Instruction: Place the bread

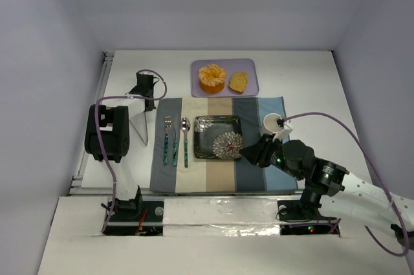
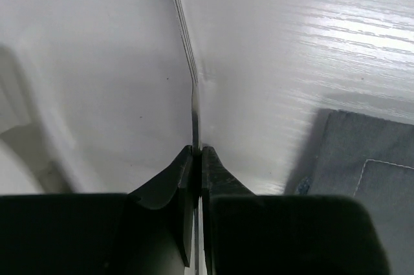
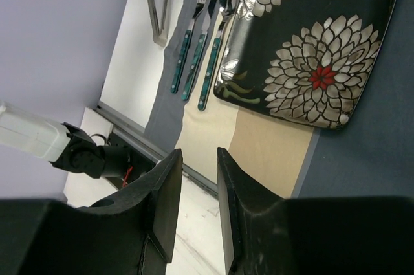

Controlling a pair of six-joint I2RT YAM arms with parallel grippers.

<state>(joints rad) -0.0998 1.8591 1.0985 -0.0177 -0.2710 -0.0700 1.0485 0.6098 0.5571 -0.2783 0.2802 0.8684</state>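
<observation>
The bread (image 1: 239,82), a small golden slice with a brown crust, lies on the lavender tray (image 1: 249,68) at the back, right of the orange-brown muffin (image 1: 212,77). My left gripper (image 1: 148,98) is at the mat's far left corner, far from the bread. In the left wrist view the left gripper (image 2: 197,149) is shut on the thin metal strip of the tongs (image 2: 183,42), which hang over the white table. My right gripper (image 1: 256,152) hovers by the plate's right edge. The right wrist view shows the right gripper (image 3: 198,153) open with nothing between its fingers.
A dark flowered square plate (image 1: 218,137) sits mid-placemat (image 1: 259,171), with fork (image 1: 167,138), knife (image 1: 174,140) and spoon (image 1: 185,139) to its left. A white cup (image 1: 274,122) stands right of the plate. The tongs (image 1: 143,127) angle down beside the mat's left edge.
</observation>
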